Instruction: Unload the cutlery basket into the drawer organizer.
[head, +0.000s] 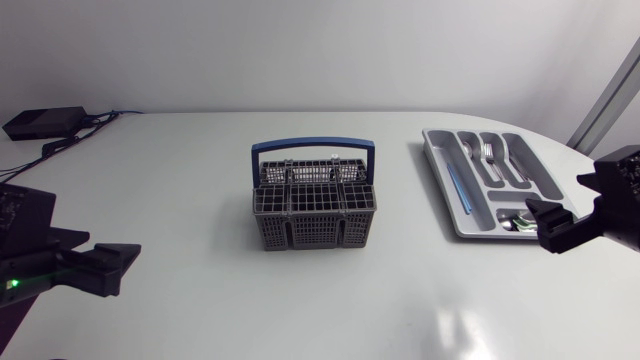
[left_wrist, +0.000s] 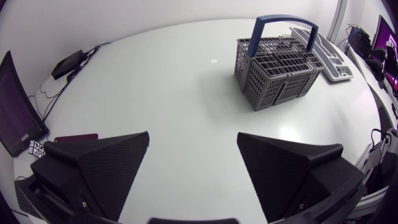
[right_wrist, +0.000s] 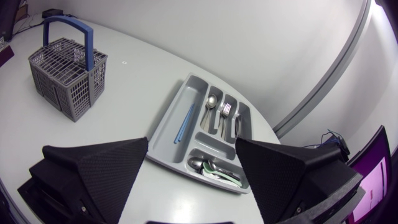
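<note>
Both my grippers hang empty. The left gripper (left_wrist: 193, 140) has its fingers spread wide, and the right gripper (right_wrist: 191, 142) is just as wide, with nothing between either pair. The cutlery basket (head: 315, 205) sits mid-table, well apart from both. The drawer organizer (head: 440, 178) lies just ahead of my right gripper.

The risk, as I judge it: the basket looks light, a grey plastic lattice under a tall blue hoop handle (head: 313, 147). A finger snagging mesh or hoop could tip it or drag it across the glossy white table (head: 200, 150).

The polished metal spoon (right_wrist: 212, 102) and forks (right_wrist: 227, 111) in the smooth grey tray look slippery for broad wedge fingers. I can't tell whether anything is inside the basket.
</note>
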